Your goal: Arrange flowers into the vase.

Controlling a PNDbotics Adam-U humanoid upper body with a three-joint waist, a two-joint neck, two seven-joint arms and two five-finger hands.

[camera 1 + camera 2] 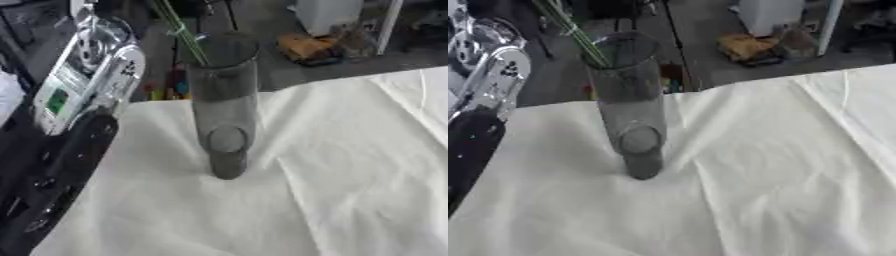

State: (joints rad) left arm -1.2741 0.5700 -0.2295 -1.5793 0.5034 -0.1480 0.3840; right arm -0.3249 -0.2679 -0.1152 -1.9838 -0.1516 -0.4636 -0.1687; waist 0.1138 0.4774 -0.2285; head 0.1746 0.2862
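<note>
A tall clear glass vase (225,105) stands upright on the white tablecloth (341,180), near the table's far edge. Thin green flower stems (181,32) rise out of its mouth, lean to the upper left and leave the picture at the top; no blooms show. My left arm (83,95), silver above and black below, runs up the left side of the view, to the left of the vase. Its hand reaches the top edge. No part of my right arm shows.
The cloth has creases and spreads to the right and toward me. Beyond the table's far edge lies dark floor with an orange-brown bundle (306,47), a white box (328,15) and some small coloured things (171,90).
</note>
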